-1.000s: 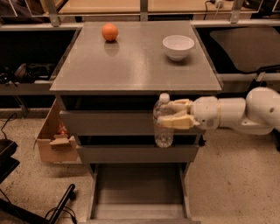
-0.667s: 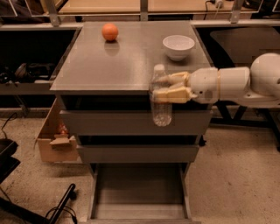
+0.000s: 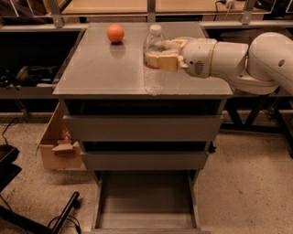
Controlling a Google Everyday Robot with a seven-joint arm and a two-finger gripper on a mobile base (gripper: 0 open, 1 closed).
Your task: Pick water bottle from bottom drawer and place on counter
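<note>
The water bottle (image 3: pixel 154 61), clear with a white cap, is upright in my gripper (image 3: pixel 160 55), which is shut on its middle. My white arm reaches in from the right. The bottle's base is over the front part of the grey counter (image 3: pixel 96 68), at or just above its surface. The bottom drawer (image 3: pixel 145 201) is pulled open below and its flat floor is bare.
An orange ball (image 3: pixel 115 33) sits at the back of the counter. The two upper drawers (image 3: pixel 142 128) are closed. A cardboard box (image 3: pixel 57 146) stands on the floor left of the cabinet. A wooden tabletop (image 3: pixel 114 5) runs behind.
My gripper has lifted the bottle from in front of the upper drawer up and over the counter's front edge. The arm now hides the white bowl.
</note>
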